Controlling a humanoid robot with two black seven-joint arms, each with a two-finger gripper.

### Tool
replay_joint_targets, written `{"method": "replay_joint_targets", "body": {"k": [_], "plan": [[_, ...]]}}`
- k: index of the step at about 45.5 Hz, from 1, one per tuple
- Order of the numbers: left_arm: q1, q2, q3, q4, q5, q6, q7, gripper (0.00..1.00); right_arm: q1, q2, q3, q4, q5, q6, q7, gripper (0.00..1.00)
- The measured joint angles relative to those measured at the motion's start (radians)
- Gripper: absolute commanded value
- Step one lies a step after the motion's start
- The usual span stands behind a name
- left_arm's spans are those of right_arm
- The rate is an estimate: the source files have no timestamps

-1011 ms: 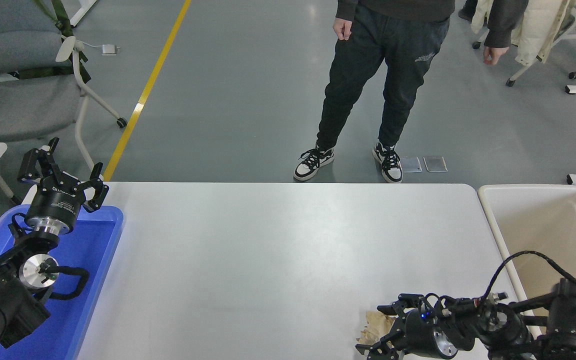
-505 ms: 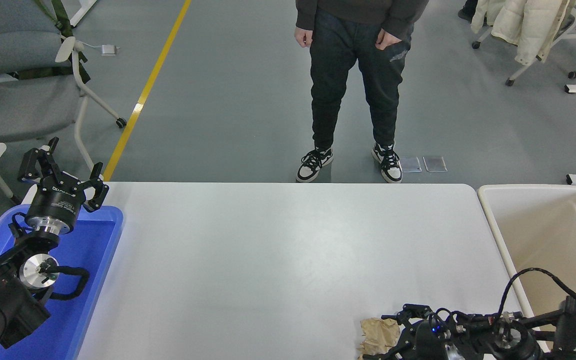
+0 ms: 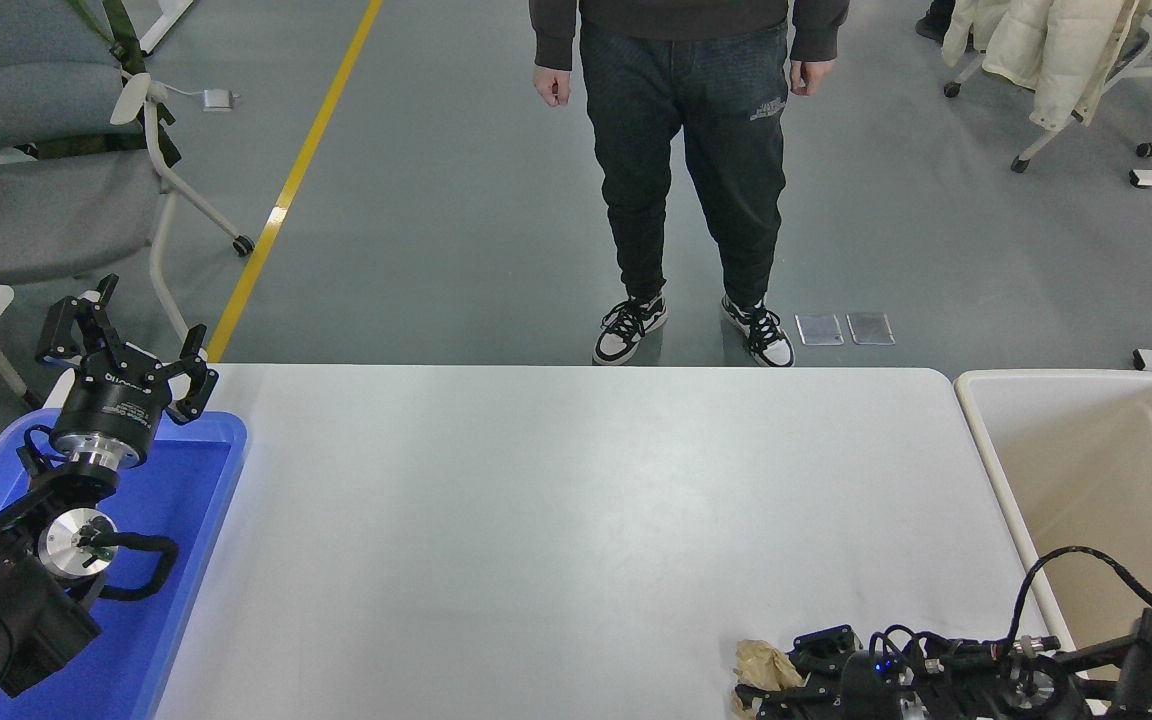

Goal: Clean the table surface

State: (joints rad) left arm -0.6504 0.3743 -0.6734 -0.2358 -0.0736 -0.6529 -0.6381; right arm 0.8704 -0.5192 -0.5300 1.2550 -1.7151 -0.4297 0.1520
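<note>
Fingers of right gripper (image 3: 771, 685) closed around crumpled brown paper (image 3: 762, 663), low on white tabletop (image 3: 556, 520) at its near right edge. Left gripper (image 3: 126, 350) parked over blue tray (image 3: 186, 540), fingers spread open.

Blue tray (image 3: 191, 560) left; beige bin (image 3: 1086, 470) right; person (image 3: 681, 150) beyond; grey chair (image 3: 36, 190).

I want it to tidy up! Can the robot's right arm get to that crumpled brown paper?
Probably yes. The right gripper is already right at the crumpled brown paper near the table's front edge, with nothing between them. Whether it has actually gripped it is hard to tell.
</note>
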Motion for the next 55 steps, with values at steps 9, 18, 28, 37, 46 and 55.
{"method": "replay_joint_targets", "body": {"k": [9, 18, 28, 37, 46, 55], "plan": [[0.0, 0.0, 0.0, 0.0, 0.0, 0.0, 0.0, 1.0, 0.045, -0.016, -0.006, 0.049, 0.107, 0.023, 0.041, 0.0], [0.0, 0.0, 0.0, 0.0, 0.0, 0.0, 0.0, 1.0, 0.121, -0.074, -0.004, 0.167, 0.169, 0.064, 0.054, 0.0], [0.0, 0.0, 0.0, 0.0, 0.0, 0.0, 0.0, 1.0, 0.28, -0.169, 0.005, 0.302, 0.306, 0.161, 0.058, 0.0], [0.0, 0.0, 0.0, 0.0, 0.0, -0.001, 0.0, 1.0, 0.401, -0.266, 0.06, 0.394, 0.401, 0.27, 0.061, 0.0], [0.0, 0.0, 0.0, 0.0, 0.0, -0.001, 0.0, 1.0, 0.458, -0.369, 0.189, 0.454, 0.447, 0.423, 0.062, 0.0], [0.0, 0.0, 0.0, 0.0, 0.0, 0.001, 0.0, 1.0, 0.479, -0.448, 0.363, 0.474, 0.524, 0.575, 0.06, 0.0]]}}
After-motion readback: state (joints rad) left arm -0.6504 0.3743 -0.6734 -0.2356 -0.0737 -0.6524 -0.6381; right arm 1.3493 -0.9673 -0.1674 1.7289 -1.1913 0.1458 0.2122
